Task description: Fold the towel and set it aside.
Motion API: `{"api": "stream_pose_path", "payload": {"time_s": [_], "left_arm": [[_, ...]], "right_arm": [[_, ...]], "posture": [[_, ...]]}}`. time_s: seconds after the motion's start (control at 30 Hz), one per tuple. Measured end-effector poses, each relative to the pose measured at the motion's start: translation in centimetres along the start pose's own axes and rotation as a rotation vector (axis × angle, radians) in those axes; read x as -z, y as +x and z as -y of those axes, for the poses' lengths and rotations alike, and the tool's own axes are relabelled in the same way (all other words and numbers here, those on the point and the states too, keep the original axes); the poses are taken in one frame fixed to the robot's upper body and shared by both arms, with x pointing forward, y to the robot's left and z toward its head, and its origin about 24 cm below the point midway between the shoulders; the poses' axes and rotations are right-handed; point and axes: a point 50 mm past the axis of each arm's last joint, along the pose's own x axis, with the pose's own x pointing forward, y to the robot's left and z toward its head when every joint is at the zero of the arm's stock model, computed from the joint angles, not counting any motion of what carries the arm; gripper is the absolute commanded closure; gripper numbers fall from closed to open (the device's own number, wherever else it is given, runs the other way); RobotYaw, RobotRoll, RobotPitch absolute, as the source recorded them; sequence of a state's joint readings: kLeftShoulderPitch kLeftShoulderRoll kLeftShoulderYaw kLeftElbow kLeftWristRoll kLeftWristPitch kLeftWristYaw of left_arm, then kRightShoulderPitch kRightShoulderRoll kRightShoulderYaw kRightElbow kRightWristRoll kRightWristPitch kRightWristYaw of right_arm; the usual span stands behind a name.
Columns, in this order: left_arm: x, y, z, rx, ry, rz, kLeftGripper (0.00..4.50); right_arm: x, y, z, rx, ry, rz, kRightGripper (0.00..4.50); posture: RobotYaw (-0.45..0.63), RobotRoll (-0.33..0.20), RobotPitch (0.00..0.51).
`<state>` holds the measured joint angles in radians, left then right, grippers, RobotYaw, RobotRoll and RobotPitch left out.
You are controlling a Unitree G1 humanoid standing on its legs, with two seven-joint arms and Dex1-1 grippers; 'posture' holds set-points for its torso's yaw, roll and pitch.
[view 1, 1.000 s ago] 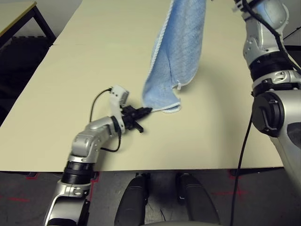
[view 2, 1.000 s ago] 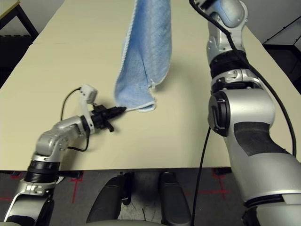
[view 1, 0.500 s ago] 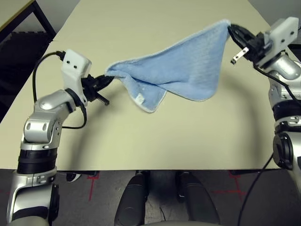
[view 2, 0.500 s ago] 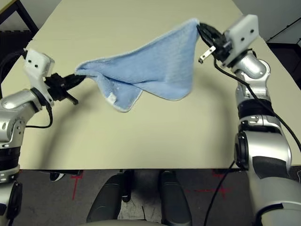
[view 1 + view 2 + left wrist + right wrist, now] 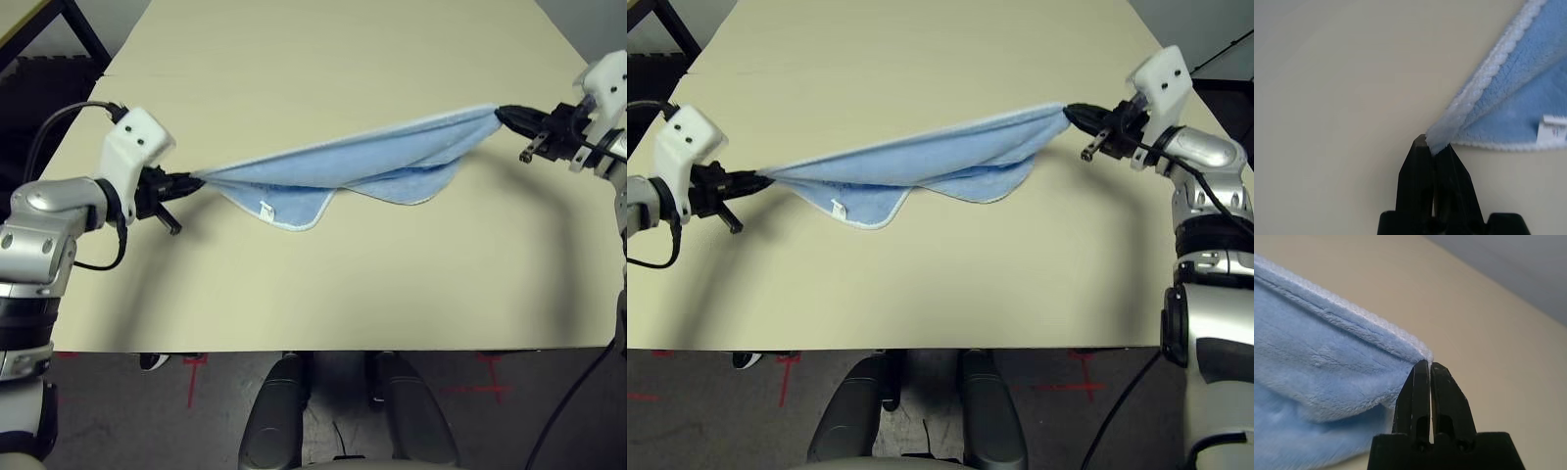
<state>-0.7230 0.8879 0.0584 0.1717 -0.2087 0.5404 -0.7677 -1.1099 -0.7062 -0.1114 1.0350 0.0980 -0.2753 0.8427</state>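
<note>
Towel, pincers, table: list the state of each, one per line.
towel: stretched between both pincers, middle sagging toward the table, unfolded.
left pincer: shut on one towel corner.
right pincer: shut on the opposite corner.
table: bare below the towel.

towel point(image 5: 358, 168) | light blue terry cloth, thin white stitched hem, small white tag near one hanging corner | stretched out sideways above the table, pulled taut along its upper edge between two opposite corners | loose middle sags in two drooping folds | lower edge close over the tabletop, contact unclear
</note>
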Motion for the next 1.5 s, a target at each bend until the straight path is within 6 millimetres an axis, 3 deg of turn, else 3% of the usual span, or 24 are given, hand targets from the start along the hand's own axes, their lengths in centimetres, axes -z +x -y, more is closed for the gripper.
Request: {"api": "stream_pose_path", "payload": {"time_s": [0.27,0.47,0.67,0.8,0.87,0.93,1.07,1.17,1.23,1.3,1.5], "left_arm": [[-3.5,3.2,-3.7,-0.341,-0.051,0.191,4.45],[-6.9,4.5,-5.8,-0.495,-0.009,0.301,4.45],[-11.3,3.3,-7.0,-0.634,0.075,0.505,4.45],[-12.8,1.8,-7.0,-0.680,0.130,0.698,4.45],[-11.8,1.6,-6.9,-0.671,0.120,0.732,4.45],[-9.3,2.2,-6.2,-0.598,0.114,0.686,4.45],[-0.1,3.8,-2.5,-0.266,0.050,0.401,4.45],[5.5,2.5,1.6,0.061,-0.009,0.172,4.45],[5.3,0.2,2.4,0.221,0.004,0.097,4.45],[5.0,-1.3,2.8,0.315,0.008,0.022,4.45],[5.3,-2.8,3.2,0.449,-0.040,-0.115,4.45]], "right_arm": [[-2.8,3.6,0.0,0.211,0.044,0.096,4.50],[-5.5,4.9,0.9,0.345,0.042,0.134,4.50],[-9.4,4.8,2.6,0.477,0.030,0.277,4.50],[-10.4,3.8,3.4,0.508,0.038,0.384,4.50],[-9.6,3.5,3.2,0.471,0.051,0.395,4.50],[-7.9,3.0,2.8,0.399,0.073,0.379,4.50],[-1.7,1.3,1.0,0.192,0.173,0.236,4.50],[2.7,-1.0,-0.5,0.061,0.237,0.106,4.50],[4.5,-2.3,-1.2,-0.017,0.274,0.046,4.50],[4.9,-3.1,-1.3,-0.080,0.269,0.020,4.50],[5.2,-4.4,-1.8,-0.300,0.153,-0.094,4.50]], "posture": [[0.05,0.000,0.345],[0.05,0.000,0.355],[0.04,0.000,0.319],[0.04,0.000,0.309],[0.04,0.000,0.308],[0.02,0.000,0.304],[0.02,0.000,0.300],[0.01,0.000,0.298],[0.01,0.000,0.298],[0.02,0.000,0.295],[0.01,0.000,0.284]]}}
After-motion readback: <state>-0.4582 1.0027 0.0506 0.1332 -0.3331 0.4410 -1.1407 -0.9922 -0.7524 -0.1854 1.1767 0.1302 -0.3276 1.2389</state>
